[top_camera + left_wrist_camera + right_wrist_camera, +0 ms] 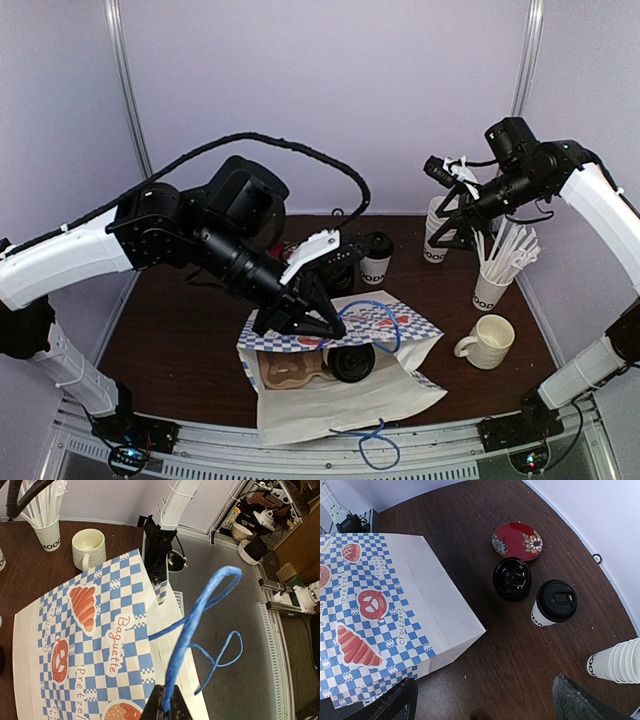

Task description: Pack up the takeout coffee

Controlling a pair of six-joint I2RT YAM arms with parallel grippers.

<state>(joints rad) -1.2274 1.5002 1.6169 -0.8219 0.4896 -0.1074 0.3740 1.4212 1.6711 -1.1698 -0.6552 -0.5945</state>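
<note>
Top view, left to centre: the left gripper (300,318) was shut tight on the blue twisted-paper handle (200,610). In the left wrist view the cord rose in a loop from between the black fingertips.

The bag (400,320) lay flat at centre. It was white paper with a blue check print and croissant and pretzel pictures, its mouth gaping toward the bottom of the frame.

A brown pulp carrier (285,372), rough and moulded, sat in that mouth. A black dome lid (352,362) showed at its right end, with the cup body hidden. A second handle (375,445) lay over the metal rail below.

Just above the bag, two lidded cups (555,602) stood side by side on the dark wood table (180,330). The right one showed white paper with black lettering. Beside them was a small red flowered plate (517,540).

Further right:
- a stack (435,235) of lidless white cups
- a cup of white sticks (495,280)
- a cream ribbed mug (490,340) at lower right

The right gripper (487,702) hung at upper right, jaws spread wide with nothing between them.
</note>
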